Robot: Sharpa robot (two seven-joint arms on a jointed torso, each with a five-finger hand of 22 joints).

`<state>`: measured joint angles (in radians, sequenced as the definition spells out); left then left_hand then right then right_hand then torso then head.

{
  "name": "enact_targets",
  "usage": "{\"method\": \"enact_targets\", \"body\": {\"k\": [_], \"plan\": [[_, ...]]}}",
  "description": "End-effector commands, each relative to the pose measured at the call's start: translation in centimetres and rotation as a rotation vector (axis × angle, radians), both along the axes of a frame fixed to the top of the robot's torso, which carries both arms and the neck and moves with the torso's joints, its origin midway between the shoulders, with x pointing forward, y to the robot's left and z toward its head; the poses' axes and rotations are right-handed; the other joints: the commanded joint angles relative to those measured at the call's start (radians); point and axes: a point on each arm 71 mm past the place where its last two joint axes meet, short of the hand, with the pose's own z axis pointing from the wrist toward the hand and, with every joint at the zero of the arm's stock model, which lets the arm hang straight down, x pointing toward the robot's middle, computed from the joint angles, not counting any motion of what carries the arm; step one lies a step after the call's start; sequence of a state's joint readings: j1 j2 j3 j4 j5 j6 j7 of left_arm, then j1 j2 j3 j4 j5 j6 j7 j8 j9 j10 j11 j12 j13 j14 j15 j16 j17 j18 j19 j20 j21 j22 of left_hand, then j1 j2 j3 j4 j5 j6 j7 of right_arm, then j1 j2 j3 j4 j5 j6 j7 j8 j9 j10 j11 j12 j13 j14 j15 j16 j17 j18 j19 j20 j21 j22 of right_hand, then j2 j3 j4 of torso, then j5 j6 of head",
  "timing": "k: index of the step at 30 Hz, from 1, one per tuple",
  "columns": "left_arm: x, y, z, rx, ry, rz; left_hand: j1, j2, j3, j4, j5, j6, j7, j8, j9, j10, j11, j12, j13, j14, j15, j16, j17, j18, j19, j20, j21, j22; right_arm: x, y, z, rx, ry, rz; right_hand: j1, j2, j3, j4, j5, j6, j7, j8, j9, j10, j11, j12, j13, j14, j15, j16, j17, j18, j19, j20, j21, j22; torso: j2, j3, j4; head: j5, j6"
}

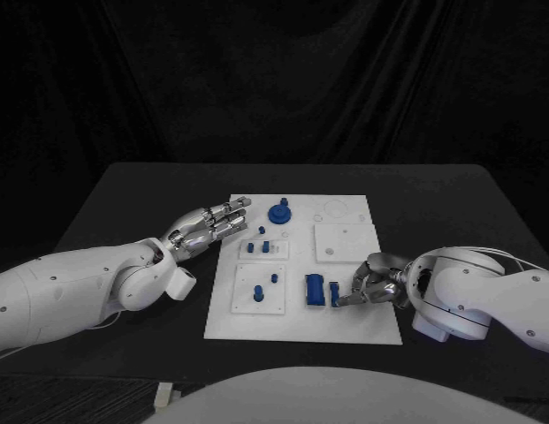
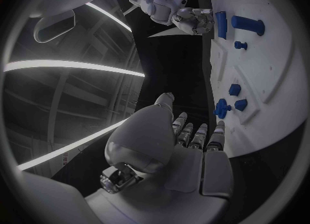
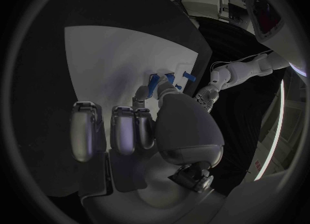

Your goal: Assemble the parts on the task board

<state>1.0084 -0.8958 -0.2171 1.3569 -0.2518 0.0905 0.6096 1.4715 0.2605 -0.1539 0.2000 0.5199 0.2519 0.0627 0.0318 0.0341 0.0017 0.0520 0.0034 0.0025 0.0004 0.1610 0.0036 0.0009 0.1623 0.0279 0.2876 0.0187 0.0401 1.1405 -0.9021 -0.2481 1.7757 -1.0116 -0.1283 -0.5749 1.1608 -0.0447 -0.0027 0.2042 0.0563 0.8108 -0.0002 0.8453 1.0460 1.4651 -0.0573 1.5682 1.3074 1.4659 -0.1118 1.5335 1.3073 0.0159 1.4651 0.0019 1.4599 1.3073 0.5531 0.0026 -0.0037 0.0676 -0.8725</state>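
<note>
at the near end of the board [image 1: 351,329], just by the right hand [image 1: 374,287], a flat blue part [image 1: 335,294] sits at the fingertips. the fingers curl toward it and seem to pinch its edge, but from the head view i can't tell for sure if it's gripped or only touched. the left wrist view shows the same: fingers bunched against the upright part, contact looks likely, hold unclear. beside it, further from the right hand, a blue cylinder [image 1: 314,289] stands on the board, free.

left hand [image 1: 207,226] hovers at the board's far-left edge, fingers spread, holding nothing. just off its fingertips: a round knob-like part [image 1: 280,212], and nearer the hand's side a few small pegs [image 1: 263,248] in a plate. closer to the robot, two more small parts [image 1: 265,286] on another plate.

progress, as a guess: some pegs look seated, knob prob. in place. the square plate [image 1: 343,241] ahead of the right hand has no part on it, so work's left there, plus the flat part and cylinder.
</note>
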Motion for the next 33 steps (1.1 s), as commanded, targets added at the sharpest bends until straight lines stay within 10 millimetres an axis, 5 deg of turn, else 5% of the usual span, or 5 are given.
{"method": "enact_targets", "body": {"k": [1, 33], "plan": [[-0.06, -0.23, 0.04, -0.016, -0.002, -0.011, -0.003, 0.008, 0.007, 0.0, 0.003, 0.005, 0.005, 0.006, 0.001, 0.001, 0.006, -0.002, -0.001, 0.0, 0.009, -0.004, -0.001, 0.017, 0.002, 0.004, 0.004, 0.001, -0.06, 0.08, -0.14, -0.01, 0.002, 0.013, 0.0, -0.007, 0.0, 0.006, -0.007, -0.006, -0.001, 0.005, 0.003, 0.106, -0.009, 0.003, 0.263, 0.083, -0.008, -0.004, 0.144, 0.015, 0.052, -0.007, -0.003, 0.223, 0.0, 0.0, 0.0002, 0.0, 0.0], [-0.1, -0.27, -0.01, -0.017, 0.001, -0.015, -0.002, 0.01, 0.01, -0.002, 0.004, 0.006, 0.007, 0.007, 0.001, 0.002, 0.008, -0.002, -0.001, 0.0, 0.01, -0.004, -0.001, 0.016, 0.002, 0.005, 0.004, 0.001, 0.54, 0.45, -0.46, -0.01, -0.013, -0.003, 0.055, 0.028, 0.018, -0.015, 0.002, -0.007, -0.006, 0.013, 0.023, 0.106, -0.014, 0.003, 0.263, 0.08, -0.013, -0.009, 0.132, 0.018, 0.046, -0.011, -0.015, 0.219, 0.0, 0.0001, 0.0002, 0.001, 0.0]]}}
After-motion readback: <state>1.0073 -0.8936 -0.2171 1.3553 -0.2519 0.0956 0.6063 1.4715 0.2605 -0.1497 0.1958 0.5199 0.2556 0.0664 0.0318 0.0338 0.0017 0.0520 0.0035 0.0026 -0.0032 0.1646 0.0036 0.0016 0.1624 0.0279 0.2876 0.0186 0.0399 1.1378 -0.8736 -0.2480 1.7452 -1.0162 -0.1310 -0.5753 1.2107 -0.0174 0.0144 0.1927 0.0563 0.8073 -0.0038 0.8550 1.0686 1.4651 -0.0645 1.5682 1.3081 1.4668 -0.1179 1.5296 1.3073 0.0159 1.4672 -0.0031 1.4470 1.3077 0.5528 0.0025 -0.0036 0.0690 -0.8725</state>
